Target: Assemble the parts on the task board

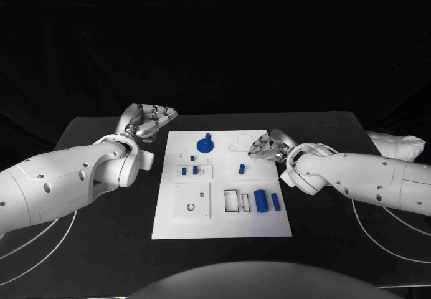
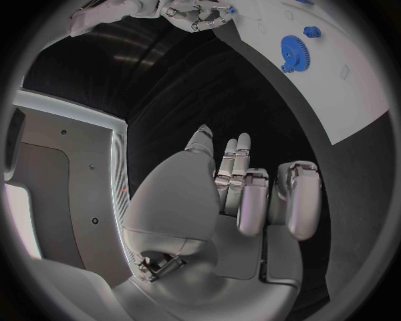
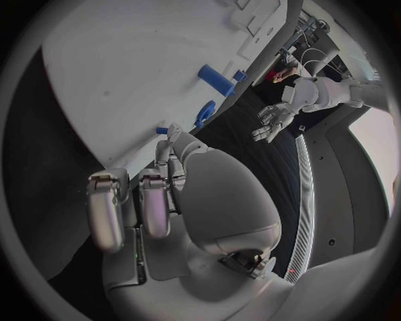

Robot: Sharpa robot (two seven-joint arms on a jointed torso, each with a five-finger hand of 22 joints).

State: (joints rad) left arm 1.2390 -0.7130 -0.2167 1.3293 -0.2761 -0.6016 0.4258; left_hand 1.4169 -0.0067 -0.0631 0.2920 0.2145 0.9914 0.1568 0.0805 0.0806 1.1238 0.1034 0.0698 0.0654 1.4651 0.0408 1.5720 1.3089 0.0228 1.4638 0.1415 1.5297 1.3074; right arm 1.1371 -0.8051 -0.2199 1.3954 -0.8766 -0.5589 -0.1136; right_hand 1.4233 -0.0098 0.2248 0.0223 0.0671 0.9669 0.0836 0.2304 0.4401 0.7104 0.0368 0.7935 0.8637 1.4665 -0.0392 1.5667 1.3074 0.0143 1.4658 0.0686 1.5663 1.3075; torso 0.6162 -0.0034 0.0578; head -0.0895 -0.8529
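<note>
The white task board [image 1: 225, 215] lies in the middle of the table. A blue gear [image 1: 207, 146] [image 2: 293, 50] stands near its far edge. Small blue pegs [image 1: 192, 158] [image 1: 241, 169] and two larger blue cylinders [image 1: 261, 200] sit nearer me. My right hand [image 1: 268, 147] [image 3: 167, 194] hovers over the board's far right part, fingers drawn together, with a small blue part [image 3: 162, 130] [image 2: 230, 10] by its fingertips. My left hand [image 1: 148, 119] [image 2: 242, 194] is off the board beside its far left corner, loosely open and holding nothing.
The board has white blocks with rectangular and round recesses [image 1: 192, 200] [image 1: 232, 200] on its near half. A crumpled white cloth [image 1: 397, 144] lies at the table's far right. Thin cables [image 1: 54, 240] trail over the black table beside each arm.
</note>
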